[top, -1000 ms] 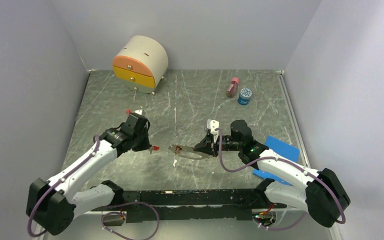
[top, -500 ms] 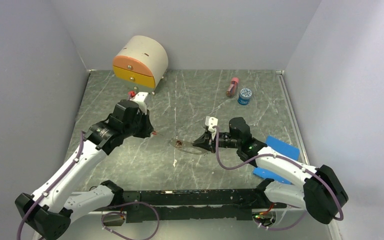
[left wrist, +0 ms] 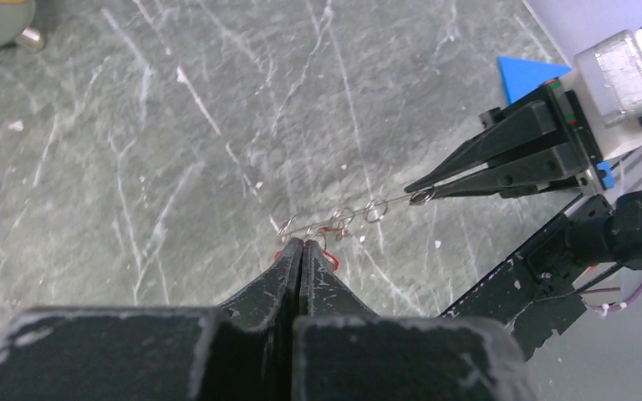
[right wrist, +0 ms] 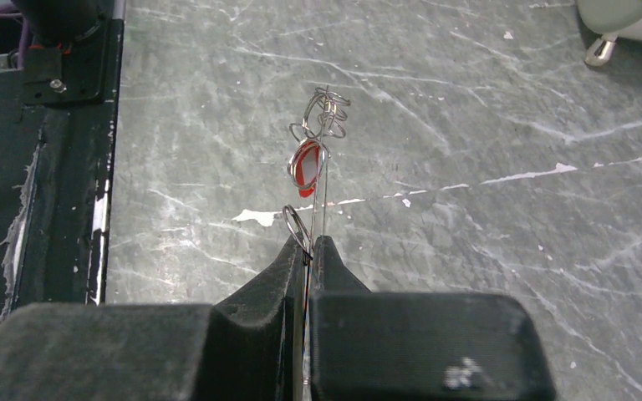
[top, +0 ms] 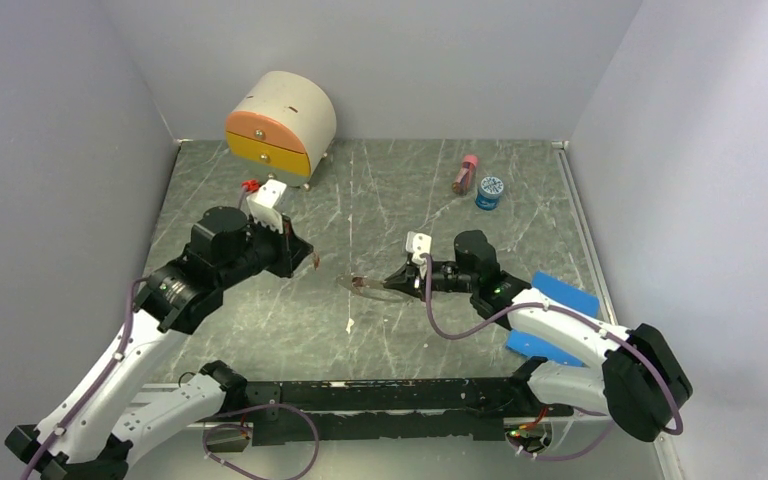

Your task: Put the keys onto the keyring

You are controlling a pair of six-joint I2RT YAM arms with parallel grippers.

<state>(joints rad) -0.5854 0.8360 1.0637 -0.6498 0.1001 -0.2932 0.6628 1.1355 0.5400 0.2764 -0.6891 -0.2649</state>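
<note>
Silver wire forms the keyring, held off the surface and seen edge-on between the two arms. The right gripper has its fingers clenched on the near edge of the wire. One red-tagged key sits on the wire among several small split rings and is judged to be threaded.

The left gripper has its fingers clenched, tips well above the far end of the keyring. Red shows at both sides of the tips. This is judged to be a second key pinched there, its blade hidden.

Status: partly complete. Remaining: feed the pinched key onto the wire.
</note>
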